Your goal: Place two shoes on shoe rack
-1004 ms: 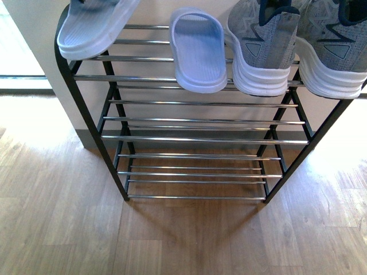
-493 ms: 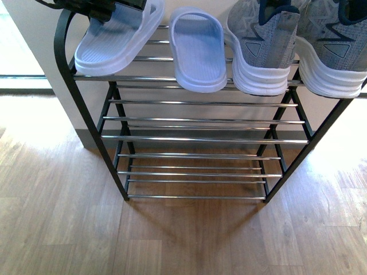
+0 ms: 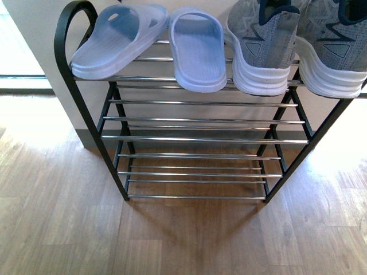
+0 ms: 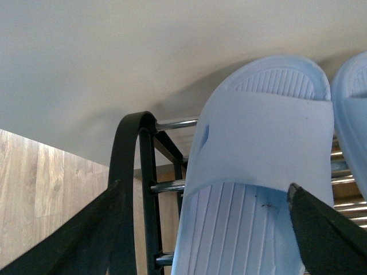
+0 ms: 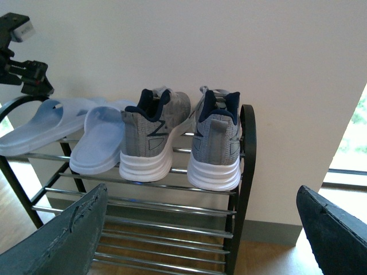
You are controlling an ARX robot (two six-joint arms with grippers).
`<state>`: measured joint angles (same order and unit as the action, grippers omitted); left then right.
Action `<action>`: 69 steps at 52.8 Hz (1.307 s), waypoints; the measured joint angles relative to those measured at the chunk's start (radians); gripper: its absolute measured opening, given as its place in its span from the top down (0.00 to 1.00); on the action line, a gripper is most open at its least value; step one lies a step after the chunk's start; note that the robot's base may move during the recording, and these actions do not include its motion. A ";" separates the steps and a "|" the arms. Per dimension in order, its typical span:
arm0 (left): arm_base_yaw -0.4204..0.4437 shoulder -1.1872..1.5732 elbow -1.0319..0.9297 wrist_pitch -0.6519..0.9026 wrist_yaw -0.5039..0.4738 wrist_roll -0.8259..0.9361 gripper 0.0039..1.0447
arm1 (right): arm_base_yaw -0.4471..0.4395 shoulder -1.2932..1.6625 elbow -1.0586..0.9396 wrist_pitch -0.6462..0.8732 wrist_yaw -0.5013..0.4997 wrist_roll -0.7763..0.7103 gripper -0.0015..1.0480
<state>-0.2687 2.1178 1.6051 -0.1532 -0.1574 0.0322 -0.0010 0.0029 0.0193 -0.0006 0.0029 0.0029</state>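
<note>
Standing on a wood-plank floor [image 3: 69,229] against a pale wall [image 5: 287,51], the shoe rack [image 3: 77,109] has a black frame and tiers of thin chrome bars. All four shoes sit on its top tier. From the front view, the left slide sandal [image 3: 117,43] lies angled, its heel end at the front bar near the rack's left loop and its toe end leaning toward the second slide sandal [image 3: 198,48], which points straight back; the two are just beside each other at the toe ends. Next come the left sneaker [image 3: 261,46] and the right sneaker [image 3: 332,48], side by side, heels overhanging the front bar, the right one reaching the rack's right edge. The lower tiers hold only bars, and the floor in front of the rack lies open. A bright window strip shows at the far right of the right wrist view.

The left gripper [image 4: 206,240] hangs behind the angled sandal's heel, its dark fingers [image 4: 321,229] spread wide to either side of the sole and not touching it. The right gripper [image 5: 200,240] is held well back from the rack, facing the sneakers' heels, its fingers [image 5: 63,240] wide apart and holding nothing. Part of the left arm [image 5: 23,63] shows above the rack's left end.
</note>
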 joint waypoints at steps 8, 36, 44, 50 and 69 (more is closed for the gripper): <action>0.000 -0.063 -0.082 0.070 -0.001 -0.027 0.09 | 0.000 0.000 0.000 0.000 0.000 0.000 0.09; 0.002 -0.603 -0.657 0.439 -0.124 -0.046 0.09 | 0.000 0.000 0.000 0.000 0.000 0.000 0.09; 0.011 -0.862 -0.869 0.445 -0.191 -0.081 0.09 | 0.000 0.000 0.000 0.000 0.000 0.000 0.09; 0.029 -1.016 -0.970 0.405 -0.232 -0.096 0.09 | 0.000 0.000 0.000 0.000 0.000 0.000 0.09; 0.183 -1.582 -1.243 0.198 -0.234 -0.265 0.09 | 0.000 0.000 0.000 0.000 0.000 0.000 0.09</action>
<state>-0.0860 0.5354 0.3618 0.0444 -0.3916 -0.2329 -0.0010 0.0029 0.0193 -0.0006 0.0029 0.0029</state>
